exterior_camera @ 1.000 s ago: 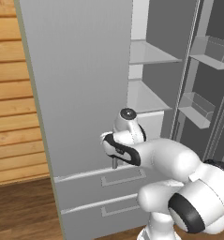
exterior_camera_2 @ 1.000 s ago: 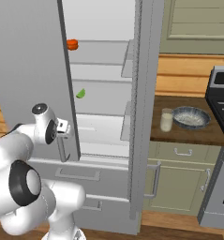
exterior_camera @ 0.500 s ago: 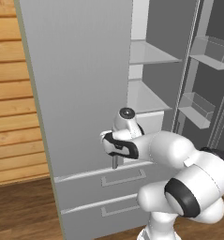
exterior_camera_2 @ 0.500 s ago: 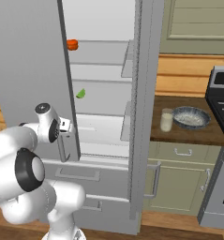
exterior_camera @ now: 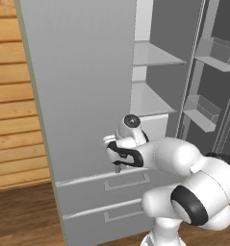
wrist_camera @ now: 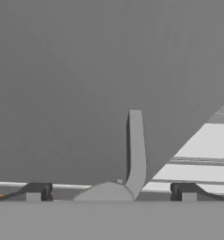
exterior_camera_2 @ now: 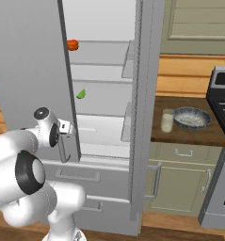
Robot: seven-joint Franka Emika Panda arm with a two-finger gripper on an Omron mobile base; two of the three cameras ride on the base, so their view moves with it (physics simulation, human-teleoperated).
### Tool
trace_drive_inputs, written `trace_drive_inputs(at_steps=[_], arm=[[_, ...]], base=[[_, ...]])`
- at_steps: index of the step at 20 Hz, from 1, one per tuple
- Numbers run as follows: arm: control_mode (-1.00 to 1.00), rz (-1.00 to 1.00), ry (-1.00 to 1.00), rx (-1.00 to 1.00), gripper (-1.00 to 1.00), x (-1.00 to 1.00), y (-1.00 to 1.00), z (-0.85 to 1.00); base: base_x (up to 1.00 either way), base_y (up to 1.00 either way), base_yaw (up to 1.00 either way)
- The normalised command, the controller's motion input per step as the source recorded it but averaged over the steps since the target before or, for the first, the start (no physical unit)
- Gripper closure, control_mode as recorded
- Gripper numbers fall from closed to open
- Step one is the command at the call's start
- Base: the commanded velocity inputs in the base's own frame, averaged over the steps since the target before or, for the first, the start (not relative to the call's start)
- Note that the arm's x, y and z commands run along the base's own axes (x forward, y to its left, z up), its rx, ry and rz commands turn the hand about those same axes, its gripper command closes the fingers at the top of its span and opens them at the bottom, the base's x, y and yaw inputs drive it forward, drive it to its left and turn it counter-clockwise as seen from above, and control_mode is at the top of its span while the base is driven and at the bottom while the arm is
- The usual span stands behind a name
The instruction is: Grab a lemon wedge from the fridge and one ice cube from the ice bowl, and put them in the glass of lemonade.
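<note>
Hanging at the lower edge of the fridge [exterior_camera_2: 34,80] door, the gripper [exterior_camera: 117,168] points down beside the door's bar handle [wrist_camera: 135,152]; its jaws stand spread apart, the handle between them, nothing gripped. Inside the fridge, the lemon wedge [exterior_camera_2: 81,94] lies on the middle shelf, below the round orange-red item [exterior_camera_2: 72,44] on the shelf above. To the right of the fridge, the glass of lemonade [exterior_camera_2: 167,121] stands on the counter [exterior_camera_2: 189,136] just beside the ice bowl [exterior_camera_2: 192,117].
</note>
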Motion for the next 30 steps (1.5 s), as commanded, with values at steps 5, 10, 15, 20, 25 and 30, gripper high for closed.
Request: trace_drive_inputs(at_steps=[5, 10, 15, 20, 25, 30], arm=[[-1.0, 0.0, 0.0, 0.0, 1.0, 0.0, 0.0, -0.02], [-1.0, 0.0, 0.03, 0.0, 1.0, 0.0, 0.07, -0.04], [-1.0, 0.0, 0.0, 0.0, 1.0, 0.0, 0.36, 0.0], [-1.0, 0.0, 0.0, 0.0, 1.0, -0.09, 0.52, 0.0], [-1.0, 0.05, 0.0, 0.0, 1.0, -0.55, 0.47, 0.06], [-1.0, 0.09, 0.0, 0.0, 1.0, -0.8, 0.38, 0.19]], base=[[0.0, 0.0, 0.0], [0.0, 0.0, 0.0], [0.0, 0.0, 0.0], [0.0, 0.0, 0.0], [0.0, 0.0, 0.0], [0.0, 0.0, 0.0]])
